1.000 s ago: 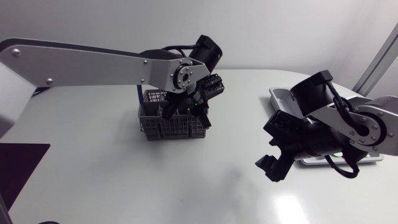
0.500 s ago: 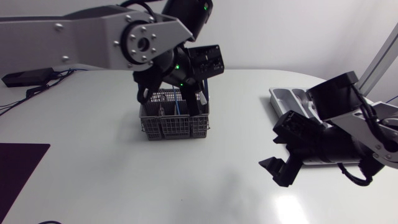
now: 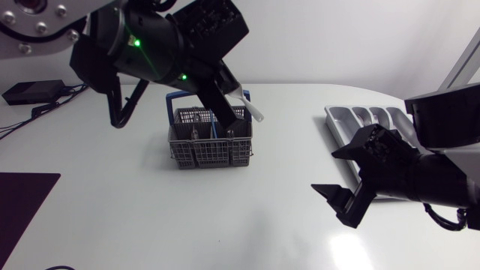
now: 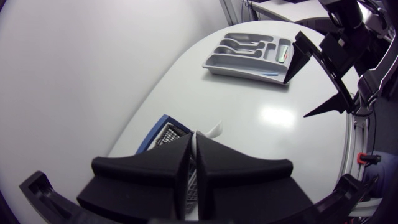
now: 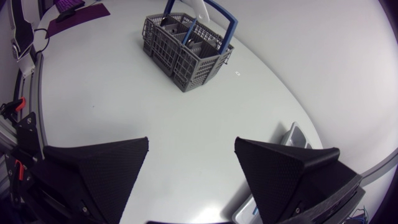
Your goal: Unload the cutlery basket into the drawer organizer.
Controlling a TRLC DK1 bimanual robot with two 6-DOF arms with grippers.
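Head view: left gripper [image 3: 229,124] clamps a white utensil [image 3: 251,109], slanted, above the cutlery basket [image 3: 210,154]. The drawer organizer [image 3: 330,121] lies well apart across the white counter [image 3: 150,210], beside the right gripper [image 3: 324,171]. Left wrist view: fingers pinched on the utensil, basket beneath, organizer far ahead. Right wrist view: right gripper spread wide, holding nothing, organizer just beside.

The worktop [image 3: 150,217] shone smooth and white.
Left claw [image 4: 194,146] and right claw [image 5: 191,149] were matt black; the basket [image 3: 213,146] was grey plastic mesh; the utensil [image 3: 253,111] looked white plastic, the tray [image 3: 341,118] smooth grey plastic.
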